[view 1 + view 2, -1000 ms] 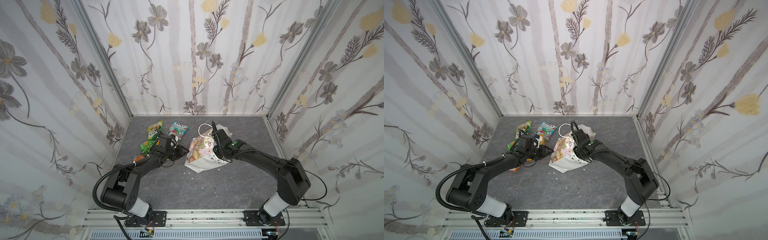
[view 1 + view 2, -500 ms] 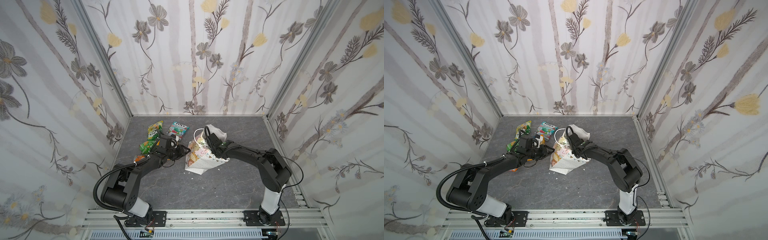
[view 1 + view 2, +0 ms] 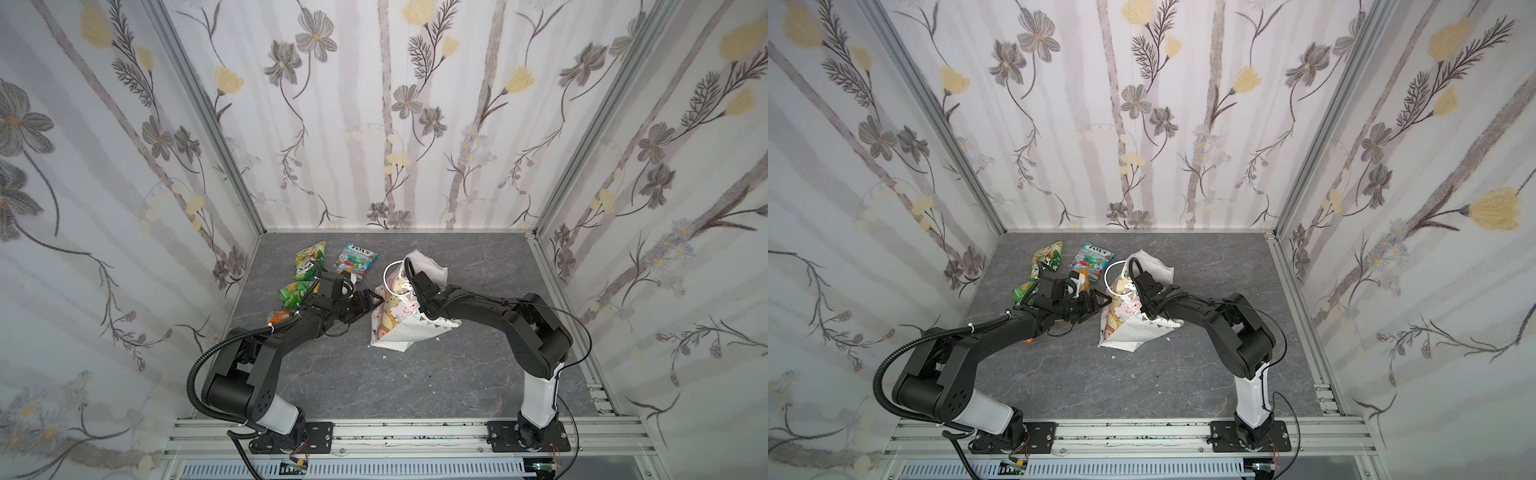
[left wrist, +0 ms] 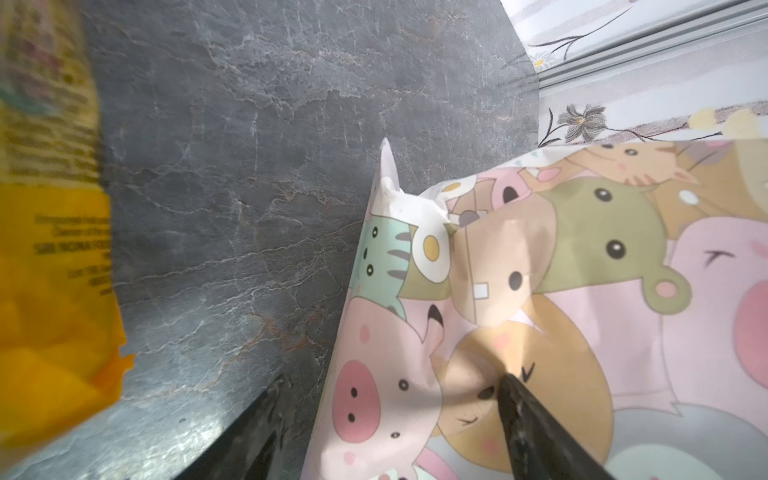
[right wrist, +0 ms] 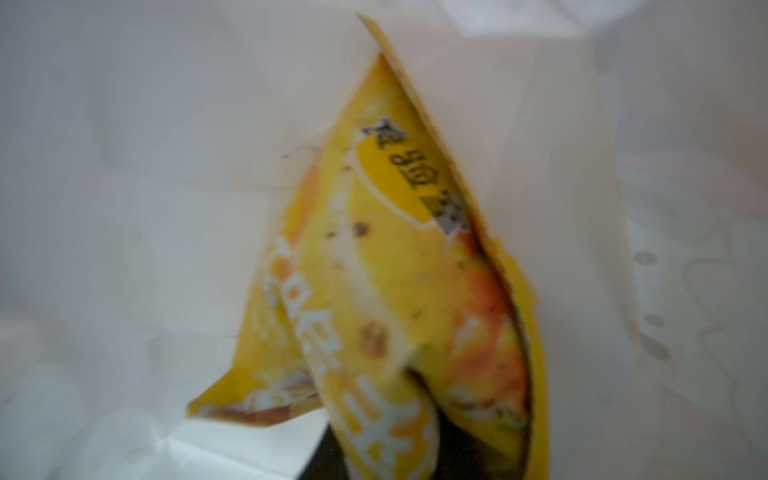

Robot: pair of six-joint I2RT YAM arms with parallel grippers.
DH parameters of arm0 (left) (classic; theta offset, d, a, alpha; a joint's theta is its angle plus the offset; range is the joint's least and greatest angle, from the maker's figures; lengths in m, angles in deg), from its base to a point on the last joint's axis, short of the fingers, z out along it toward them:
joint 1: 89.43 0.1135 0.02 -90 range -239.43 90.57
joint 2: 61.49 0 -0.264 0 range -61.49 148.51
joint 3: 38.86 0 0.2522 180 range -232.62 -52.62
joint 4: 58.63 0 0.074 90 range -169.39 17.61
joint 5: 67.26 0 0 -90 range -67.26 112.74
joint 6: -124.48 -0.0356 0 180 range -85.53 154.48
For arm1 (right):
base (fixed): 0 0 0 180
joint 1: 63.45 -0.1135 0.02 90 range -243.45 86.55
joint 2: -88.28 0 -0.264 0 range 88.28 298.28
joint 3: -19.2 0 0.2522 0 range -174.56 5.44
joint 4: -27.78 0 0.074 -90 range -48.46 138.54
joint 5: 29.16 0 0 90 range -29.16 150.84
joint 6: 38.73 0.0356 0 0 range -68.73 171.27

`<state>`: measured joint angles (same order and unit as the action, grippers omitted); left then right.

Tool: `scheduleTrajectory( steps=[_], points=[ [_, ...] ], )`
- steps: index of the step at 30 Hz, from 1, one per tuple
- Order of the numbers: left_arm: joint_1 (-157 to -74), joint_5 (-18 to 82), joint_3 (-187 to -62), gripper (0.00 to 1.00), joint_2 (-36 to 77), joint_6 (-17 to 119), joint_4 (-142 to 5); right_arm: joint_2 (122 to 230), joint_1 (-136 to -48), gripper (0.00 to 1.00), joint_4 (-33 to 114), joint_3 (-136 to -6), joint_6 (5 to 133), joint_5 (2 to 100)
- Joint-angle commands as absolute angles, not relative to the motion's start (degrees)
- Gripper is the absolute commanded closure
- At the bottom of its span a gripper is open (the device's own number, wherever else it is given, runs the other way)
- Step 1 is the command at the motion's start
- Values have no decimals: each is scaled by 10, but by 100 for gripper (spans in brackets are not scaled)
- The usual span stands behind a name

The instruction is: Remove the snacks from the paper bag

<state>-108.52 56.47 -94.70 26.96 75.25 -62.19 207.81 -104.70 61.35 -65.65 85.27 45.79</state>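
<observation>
On the grey tabletop [image 3: 457,374] the paper bag [image 3: 395,332] lies slumped near the middle, its long axis running front to back, mouth toward the back wall and folded base toward the front rail. The right gripper [image 3: 409,287] reaches into that mouth; the left gripper [image 3: 368,303] sits just beside the bag's printed side, jaws wide, one tip touching the paper. Most of the job looks done: five snacks lie out on the left, the teal FOX'S packet [image 3: 355,257], yellow-green packet [image 3: 309,259], green packet [image 3: 295,291], orange-yellow packet [image 4: 50,311] and small orange packet [image 3: 279,318]. Left, as I judge, is the yellow triangular pouch [image 5: 399,270], inside the bag, pinched in the right jaws, its point aimed away from them along their line
</observation>
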Motion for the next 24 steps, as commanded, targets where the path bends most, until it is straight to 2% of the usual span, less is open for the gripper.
scheduleTrajectory(
  steps=[1, 5, 9, 13, 17, 24],
  points=[
    [-1088, 576, -951, 35, 283, 759, -623, 2072, -1049, 91, 627, -655, 862, 427],
    [-1090, 571, -952, 59, 290, 760, -626, 2046, -1049, 100, 619, -658, 872, 422],
    [-1090, 560, -953, 84, 294, 754, -642, 2022, -1047, 100, 619, -660, 880, 416],
    [-1091, 548, -954, 100, 293, 753, -650, 2002, -1044, 100, 620, -658, 885, 406],
    [-1090, 537, -957, 100, 294, 747, -664, 1978, -1042, 100, 634, -656, 888, 405],
    [-1089, 500, -965, 99, 239, 724, -715, 1971, -1036, 100, 732, -684, 855, 499]
  ],
)
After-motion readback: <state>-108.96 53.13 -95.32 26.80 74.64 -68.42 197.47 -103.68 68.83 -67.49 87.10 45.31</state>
